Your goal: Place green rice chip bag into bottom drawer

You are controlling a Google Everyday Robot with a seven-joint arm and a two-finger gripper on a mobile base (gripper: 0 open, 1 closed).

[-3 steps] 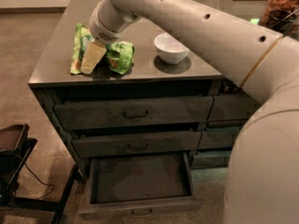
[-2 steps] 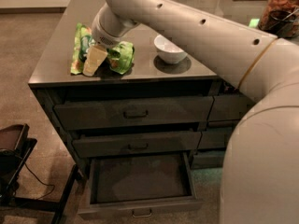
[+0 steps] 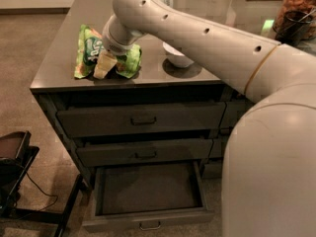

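The green rice chip bag (image 3: 88,53) lies crumpled on the dark cabinet top near its front left edge. My gripper (image 3: 105,65) is down on the middle of the bag, with green foil showing on both sides of it. The wrist covers the bag's centre. The bottom drawer (image 3: 148,220) is pulled out below the two closed wide drawers, and its inside shows nothing in it.
A white bowl (image 3: 177,58) stands on the cabinet top just right of the bag, partly behind my arm. A jar (image 3: 296,9) stands at the far right. A black stand (image 3: 15,157) with cables sits on the floor at the left.
My arm has shifted slightly above the bag, with the gripper staying on it. The bag still lies on the cabinet top and the drawer stays open.
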